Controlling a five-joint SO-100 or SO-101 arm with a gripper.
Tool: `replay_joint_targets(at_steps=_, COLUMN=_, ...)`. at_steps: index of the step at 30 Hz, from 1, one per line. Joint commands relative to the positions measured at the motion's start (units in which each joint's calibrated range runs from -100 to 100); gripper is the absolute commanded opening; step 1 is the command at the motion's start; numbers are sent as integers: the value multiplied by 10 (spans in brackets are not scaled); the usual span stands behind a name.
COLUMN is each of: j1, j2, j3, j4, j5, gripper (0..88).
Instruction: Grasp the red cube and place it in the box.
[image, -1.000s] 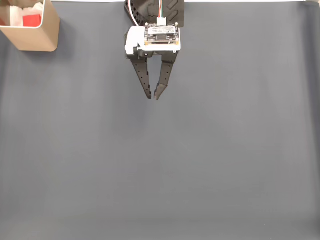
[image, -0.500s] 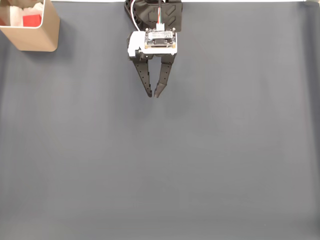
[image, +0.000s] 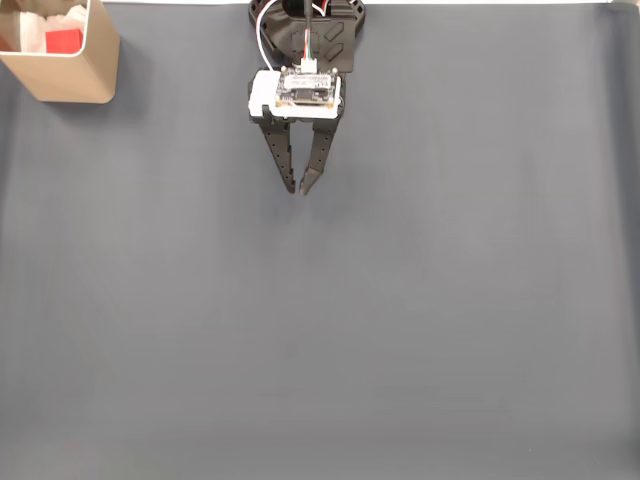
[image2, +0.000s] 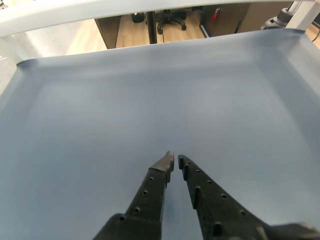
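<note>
fixed view: my gripper (image: 297, 189) hangs near the mat's (image: 400, 320) top edge, fingers nearly together, nothing between them. the red cube (image: 63, 41) sits inside the box (image: 70, 75) at the top-left corner, seemingly on pale padding.

wrist view: my fingertips (image2: 166, 161) almost touch over bare mat.

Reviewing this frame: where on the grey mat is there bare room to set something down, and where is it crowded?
Everything below and right of the black two-finger hand is bare grey mat. The only crowded spot is the fixed view's top-left corner, where the tan open-topped box holds the small red cube.
</note>
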Motion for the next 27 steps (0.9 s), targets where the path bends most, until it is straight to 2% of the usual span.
replay_joint_targets(at_steps=1, j1=-3, j2=-6, j3=8, j4=29, j5=1, gripper=0)
replay_joint_targets(at_steps=11, j1=-11, j2=-6, j3=8, j4=124, j5=25, gripper=0)
replay_joint_targets(at_steps=27, j1=-33, j2=-6, j3=8, j4=192, j5=41, gripper=0)
